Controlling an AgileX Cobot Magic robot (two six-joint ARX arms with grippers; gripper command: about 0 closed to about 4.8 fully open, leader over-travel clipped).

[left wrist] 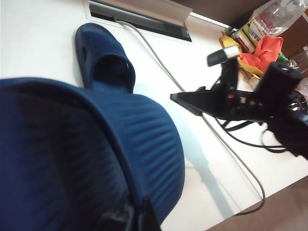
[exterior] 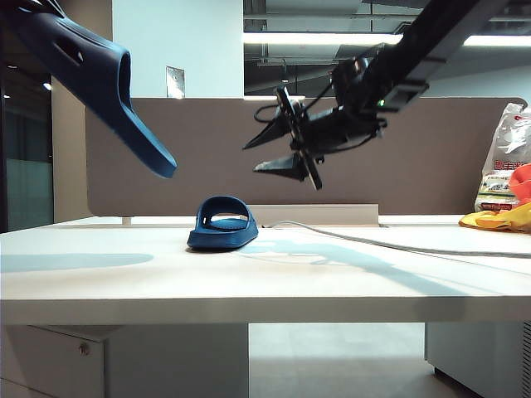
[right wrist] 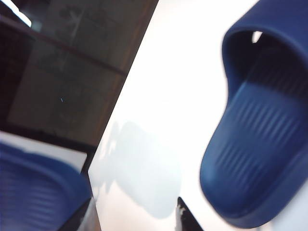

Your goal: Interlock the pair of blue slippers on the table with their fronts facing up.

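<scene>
Navy ridged rubber slipper (exterior: 99, 83) clamped in left tool (left wrist: 130, 219); right tool (exterior: 278, 153) spread, empty.

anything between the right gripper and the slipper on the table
Nothing: only air and bare table separate the right gripper from the slipper, per the exterior view.

Grey-brown fabric divider panel (exterior: 207, 149), upright behind the desk, spanning most of the width. Pale blue-white painted wall (exterior: 178, 41) above it, bearing a small square wall plate (exterior: 175, 82). Beige column (exterior: 70, 149) at far left; beside it dark glazing (exterior: 21, 124) with reflected lights. Long fluorescent ceiling strip (exterior: 332, 38), lit, under exposed dark ceiling ducts (exterior: 307, 12). White pedestal cabinet with round lock (exterior: 50, 356) below the desk. Pale grey floor (exterior: 332, 365).
</scene>
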